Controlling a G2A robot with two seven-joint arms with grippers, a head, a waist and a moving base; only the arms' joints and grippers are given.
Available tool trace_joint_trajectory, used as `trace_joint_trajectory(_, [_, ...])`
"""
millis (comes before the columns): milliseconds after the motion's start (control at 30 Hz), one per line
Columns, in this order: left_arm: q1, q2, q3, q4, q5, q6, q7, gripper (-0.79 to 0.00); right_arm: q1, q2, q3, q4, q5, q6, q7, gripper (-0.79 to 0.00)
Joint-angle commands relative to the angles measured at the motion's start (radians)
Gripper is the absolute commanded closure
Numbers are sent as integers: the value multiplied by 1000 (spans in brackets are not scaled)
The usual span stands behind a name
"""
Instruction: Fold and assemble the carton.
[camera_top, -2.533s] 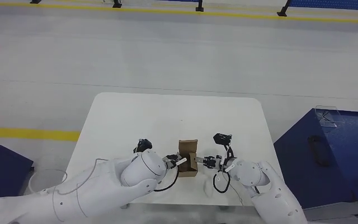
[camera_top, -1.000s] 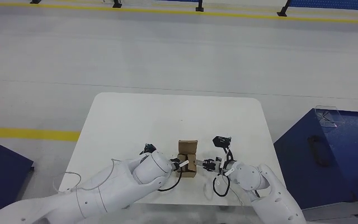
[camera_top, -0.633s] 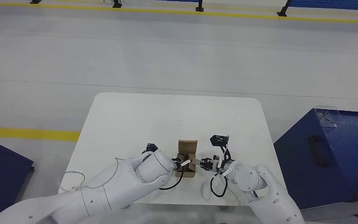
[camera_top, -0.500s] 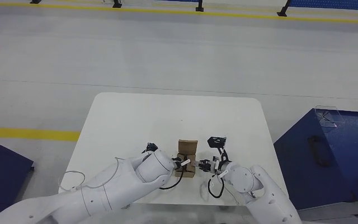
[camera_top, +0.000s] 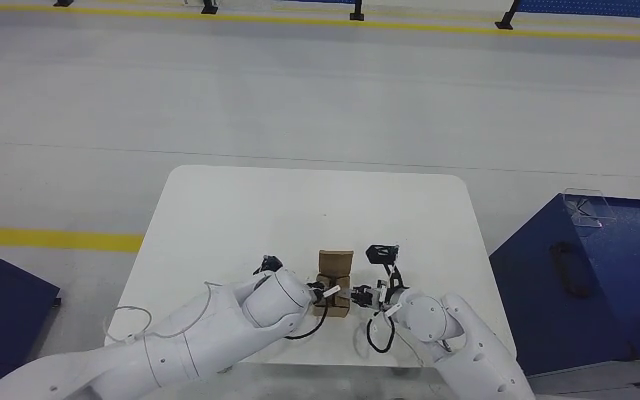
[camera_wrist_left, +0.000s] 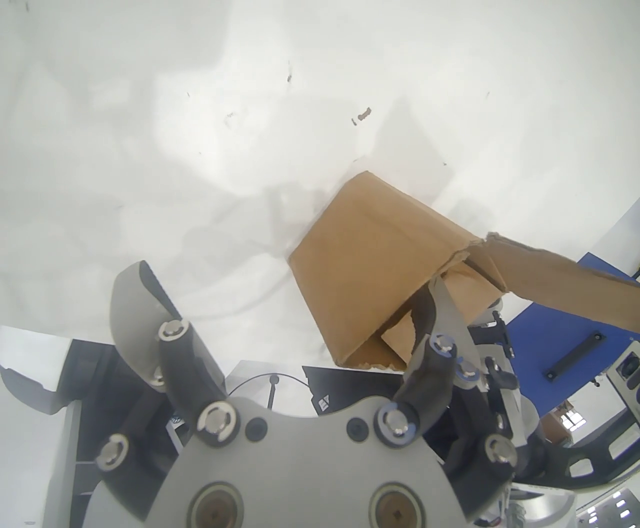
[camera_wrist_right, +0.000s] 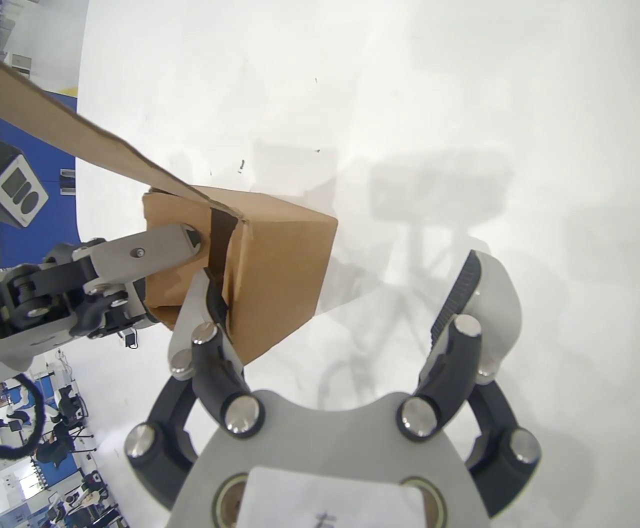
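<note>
Carton shift: none, the carton (camera_top: 335, 283) sits where it did a moment ago, and you see both arms drawn in on it.
Meaning: you are probably mid-tuck, with the closing not yet done.
Carton look: small, brown, squared body, ragged open end, one long flap (camera_wrist_left: 560, 280) standing free.
Place: near the tabletop's (camera_top: 250, 210) front edge, between the pincers.
Left pincer (camera_wrist_left: 287, 287): spread wide, one finger inside the opening.
Right pincer (camera_wrist_right: 337, 275): spread wide, one finger at the opening's edge.

Matt cardboard carton (camera_wrist_right: 280, 260), edges torn rough beside the right gripper (camera_wrist_right: 337, 272), grey metal fingers (camera_wrist_right: 495, 295) lined with ribbed black pads (camera_wrist_right: 455, 292), smooth white table (camera_wrist_right: 425, 100).
</note>
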Motion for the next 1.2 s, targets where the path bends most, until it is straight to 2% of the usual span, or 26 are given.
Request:
trace_joint_trajectory(0, [-7,12,-1,-45,21,0,15,-785,-6,1,15,-9,25,-14,2,-785])
trace_joint_trajectory(200, [7,75,-17,-203,187,0,28,-785,-12,8,86,-2,127,-38,49,-785])
trace_joint_trajectory(467, [7,75,-17,-203,187,0,28,-785,-15,10,102,-1,149,-39,61,-785])
trace_joint_trajectory(600, [18,77,-17,-211,233,-25,29,-785,-42,16,153,-17,208,-71,47,-785])
trace_joint_trajectory(667, [21,84,-24,-227,319,-97,13,-785,-60,20,183,-29,231,-82,50,-785])
trace_joint_trajectory(733, [7,100,0,-237,471,-209,-79,-785,-76,25,212,-40,251,-92,53,-785])
trace_joint_trajectory(867, [7,152,0,-139,820,-519,-318,-785,-100,31,252,-52,281,-103,65,-785])
trace_joint_trajectory(967, [15,177,-18,-72,928,-693,-416,-785,-112,35,266,-58,291,-106,71,-785])
trace_joint_trajectory(1167, [22,193,-40,-30,1065,-807,-577,-785,-127,39,279,-63,298,-113,75,-785])
